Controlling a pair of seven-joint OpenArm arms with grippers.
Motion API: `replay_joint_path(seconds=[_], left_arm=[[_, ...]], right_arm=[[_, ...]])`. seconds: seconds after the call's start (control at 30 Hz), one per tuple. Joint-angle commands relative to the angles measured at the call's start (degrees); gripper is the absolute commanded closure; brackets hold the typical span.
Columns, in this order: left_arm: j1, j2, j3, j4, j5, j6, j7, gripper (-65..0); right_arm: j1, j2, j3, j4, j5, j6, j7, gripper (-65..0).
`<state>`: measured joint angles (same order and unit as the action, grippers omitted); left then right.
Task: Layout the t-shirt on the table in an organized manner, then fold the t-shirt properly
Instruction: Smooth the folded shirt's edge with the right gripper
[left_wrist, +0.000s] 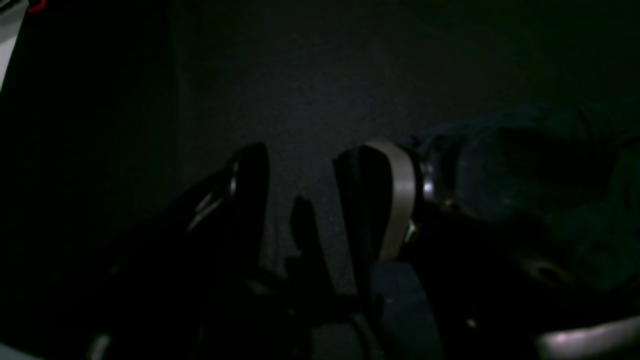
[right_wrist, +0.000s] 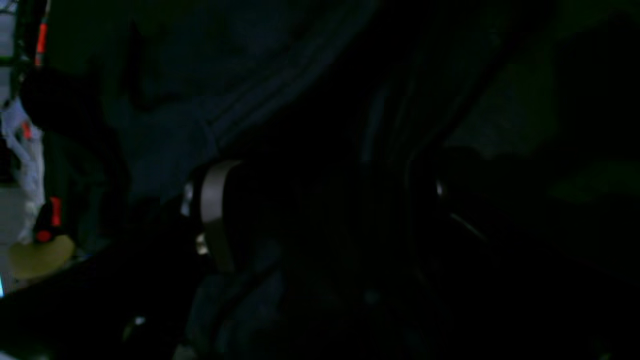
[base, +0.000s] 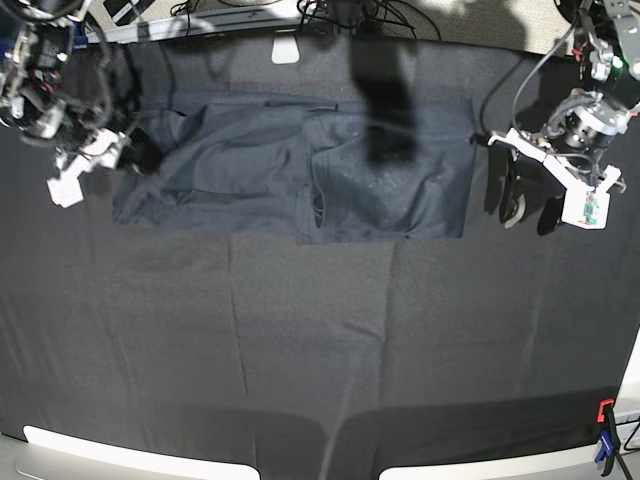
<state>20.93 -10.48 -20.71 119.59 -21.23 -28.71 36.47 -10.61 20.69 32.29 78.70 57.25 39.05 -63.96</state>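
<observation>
The dark navy t-shirt (base: 300, 170) lies spread and wrinkled across the far middle of the black table (base: 300, 350). In the base view my left gripper (base: 527, 207) is open and empty just off the shirt's right edge. In the left wrist view its jaws (left_wrist: 305, 175) stand apart over bare table, with the shirt (left_wrist: 540, 180) to the right. My right gripper (base: 140, 155) is at the shirt's left edge. The right wrist view is very dark: the fingers (right_wrist: 215, 210) stand wide apart with shirt fabric (right_wrist: 200, 100) behind them. I cannot tell whether they touch it.
A white block (base: 286, 48) and cables (base: 400, 15) lie along the far edge. An orange and blue clamp (base: 605, 445) grips the near right corner. The table's front edge runs along the bottom of the base view.
</observation>
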Motion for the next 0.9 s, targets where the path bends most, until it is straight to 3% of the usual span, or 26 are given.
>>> replay_joint_path(seconds=[0.0, 0.13, 0.47, 0.6, 0.87], left_arm=[[-0.1, -0.4, -0.3, 1.1, -0.9, 0.0, -1.3, -29.7], [-0.1, -0.4, -0.3, 1.1, -0.9, -0.1, -1.3, -29.7], [0.2, -0.4, -0.3, 1.0, 0.1, -0.1, -0.9, -29.7], [0.2, -0.4, -0.3, 1.0, 0.1, -0.1, -0.9, -29.6], [0.2, -0.4, -0.3, 1.0, 0.1, -0.1, -0.9, -29.6]], right_arm=[[0.7, 0.4, 0.3, 0.7, 1.5, 1.0, 0.7, -41.5], [1.1, -1.2, 0.3, 0.7, 1.3, 1.0, 0.2, -41.5], [1.1, 0.2, 3.8, 0.7, 1.0, 1.0, -0.8, -41.5], [1.1, 0.2, 5.0, 0.7, -1.8, 1.0, -0.8, -41.5], [1.3, -1.4, 5.0, 0.7, 2.0, 1.0, 2.2, -41.5]])
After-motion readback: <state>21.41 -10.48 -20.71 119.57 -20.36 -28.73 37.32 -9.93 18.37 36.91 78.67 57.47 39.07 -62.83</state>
